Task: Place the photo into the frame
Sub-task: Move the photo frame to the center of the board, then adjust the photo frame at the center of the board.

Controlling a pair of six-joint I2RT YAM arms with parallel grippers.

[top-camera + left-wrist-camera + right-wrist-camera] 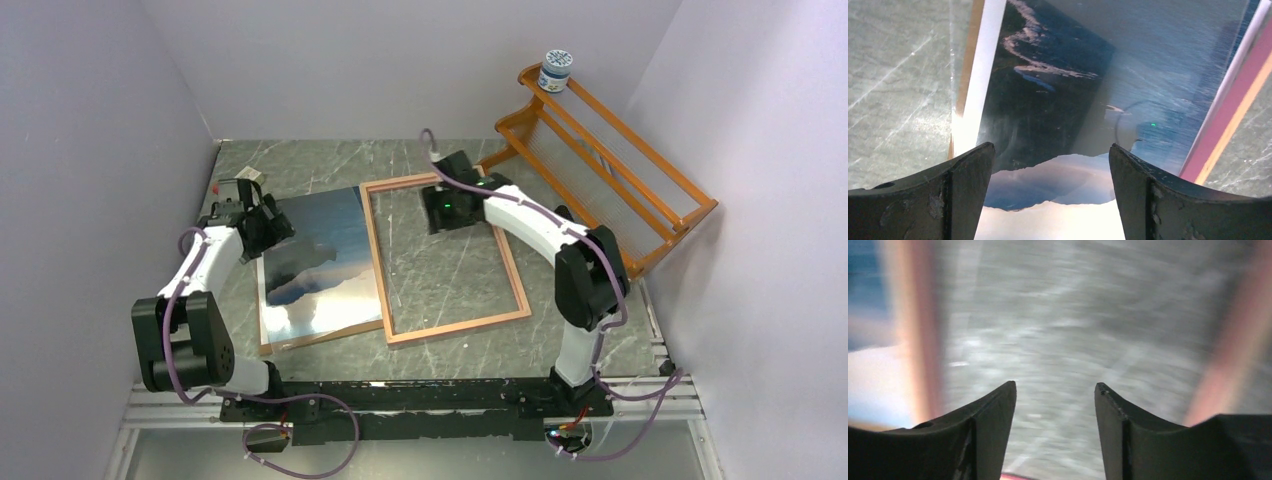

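The photo (318, 262) lies picture-side up on a brown board (320, 337) at the left of the surface (300, 165). Its long axis runs roughly 12 to 6 o'clock, leaning slightly toward 11 and 5, with the pale sky end at 6 and the dark blue end at 12. The frame (460, 328) lies flat just beside it at 3 o'clock. The frame's long axis is nearly parallel, and its left rail runs along the photo's right edge. The left gripper (1052, 150) is the nearer one. It hangs over the photo's 11 o'clock corner, released and spread wide, with the print showing between its fingers; it does not touch the photo. The right gripper (1055, 387) sits over the frame's 12 o'clock end, jaws apart and holding nothing, with bare surface below it in a blurred view. The coming move likely turns on carrying the photo toward 3 o'clock without turning it.
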